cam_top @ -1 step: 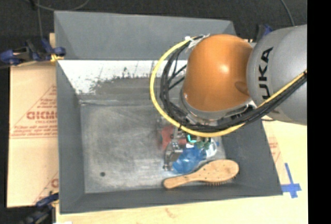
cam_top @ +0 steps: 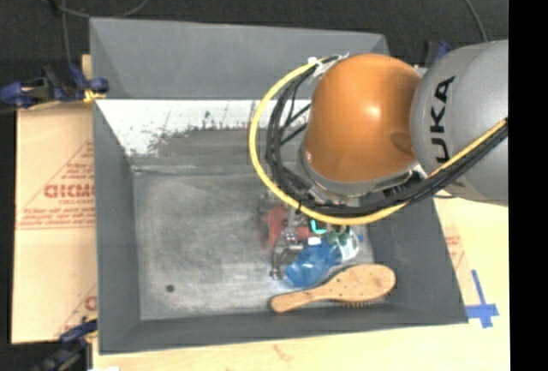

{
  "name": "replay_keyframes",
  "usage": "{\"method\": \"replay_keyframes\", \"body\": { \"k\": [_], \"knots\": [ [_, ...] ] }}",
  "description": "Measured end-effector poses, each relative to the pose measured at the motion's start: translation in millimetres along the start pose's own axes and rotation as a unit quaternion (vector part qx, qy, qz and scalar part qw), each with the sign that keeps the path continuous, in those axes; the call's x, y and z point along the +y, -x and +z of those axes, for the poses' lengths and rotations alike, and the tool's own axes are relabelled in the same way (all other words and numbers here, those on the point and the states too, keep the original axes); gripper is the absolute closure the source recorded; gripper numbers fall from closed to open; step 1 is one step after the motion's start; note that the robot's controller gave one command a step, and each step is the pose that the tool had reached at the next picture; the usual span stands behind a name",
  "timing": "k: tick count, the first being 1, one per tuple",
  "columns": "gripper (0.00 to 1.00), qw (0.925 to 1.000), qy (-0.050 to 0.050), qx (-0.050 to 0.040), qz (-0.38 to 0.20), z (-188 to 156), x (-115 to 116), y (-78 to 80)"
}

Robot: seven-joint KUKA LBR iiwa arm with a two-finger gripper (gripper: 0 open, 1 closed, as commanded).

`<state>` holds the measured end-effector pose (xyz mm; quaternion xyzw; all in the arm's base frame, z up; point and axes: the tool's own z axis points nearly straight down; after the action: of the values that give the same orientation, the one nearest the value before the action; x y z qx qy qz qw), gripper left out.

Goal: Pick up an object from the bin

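The gripper point(cam_top: 288, 251) sits low in the bin point(cam_top: 188, 232), toward the view's lower right, over a small heap: a blue rounded thing point(cam_top: 310, 269), a red piece point(cam_top: 274, 224) and a wooden hairbrush point(cam_top: 342, 287) just beside. Whether it is open or closed cannot be told. Nothing looks lifted, so the pick likely remains to be done.

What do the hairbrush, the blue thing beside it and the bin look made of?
Hairbrush: looks like wood, pale tan with a dull finish. Blue thing: probably plastic, glossy with bright glints, perhaps translucent. Bin: grey sheet metal, matte, its floor scuffed and speckled.
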<state>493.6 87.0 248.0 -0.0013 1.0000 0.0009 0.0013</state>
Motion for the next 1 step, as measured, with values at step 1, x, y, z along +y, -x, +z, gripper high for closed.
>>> {"method": "replay_keyframes", "body": {
  "k": [1],
  "knots": [
    [0.0, 0.9999, -0.001, -0.0036, -0.015, 47.7, -25.0, -5.3]
  ]
}}
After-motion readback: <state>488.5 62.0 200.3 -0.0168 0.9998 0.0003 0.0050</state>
